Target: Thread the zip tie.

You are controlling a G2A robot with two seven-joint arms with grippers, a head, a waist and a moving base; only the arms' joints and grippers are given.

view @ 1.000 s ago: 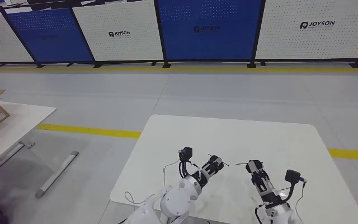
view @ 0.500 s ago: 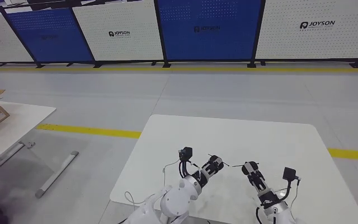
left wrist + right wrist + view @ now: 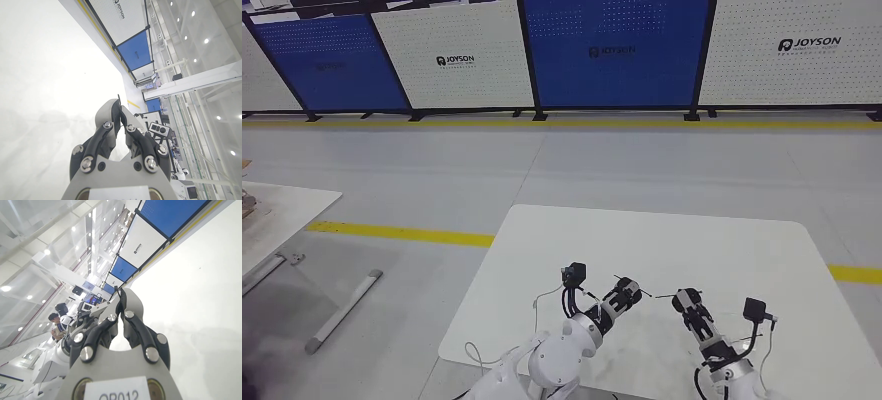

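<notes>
Zip tie (image 3: 119,100) over white table (image 3: 662,240); blue-white panels (image 3: 612,50), yellow floor line (image 3: 592,123) behind.

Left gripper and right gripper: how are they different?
In the top view the left gripper slants toward the right gripper, and the right gripper slants back toward the left one, so their tips face each other across a gap. The thin black zip tie sticks out on both sides of the left gripper, but from the right gripper it pokes out toward the left one. Both are shut on it, over the white table.
</notes>
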